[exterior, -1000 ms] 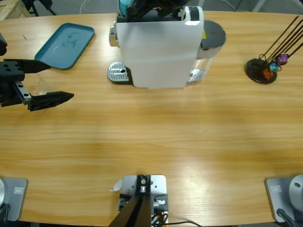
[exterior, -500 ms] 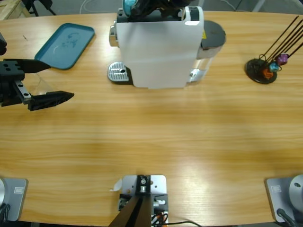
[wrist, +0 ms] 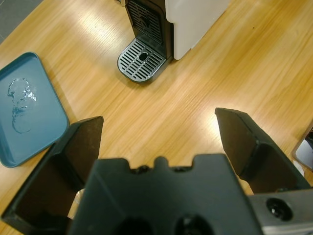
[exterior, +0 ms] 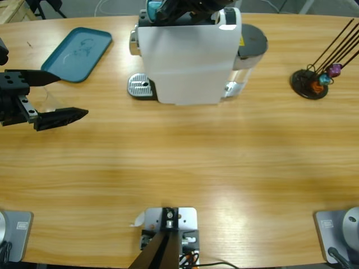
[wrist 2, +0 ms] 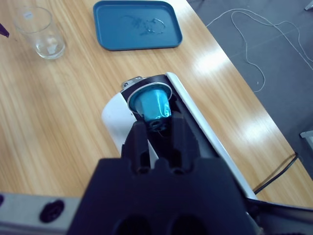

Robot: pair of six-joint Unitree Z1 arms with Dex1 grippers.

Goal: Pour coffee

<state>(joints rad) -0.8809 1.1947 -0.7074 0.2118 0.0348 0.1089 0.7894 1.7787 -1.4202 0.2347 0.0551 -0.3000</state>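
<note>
Right gripper (exterior: 168,7) cut by top edge — glass (exterior: 53,100) barely discernible.

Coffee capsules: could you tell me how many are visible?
4: a teal capsule at the right gripper atop the white coffee machine; purple capsule, blue capsule and orange capsule on the black wire rack. Others may be hidden.

Bright, even light falls from overhead, leaving pale glare patches on the desk (exterior: 185,168) in all three views (strongest beside the blue tray (wrist 2: 137,24) in the right wrist view). Shadows under the coffee machine (exterior: 188,56) stay soft. The left claw (wrist: 159,142) looms dark and slightly blurred close up.
</note>
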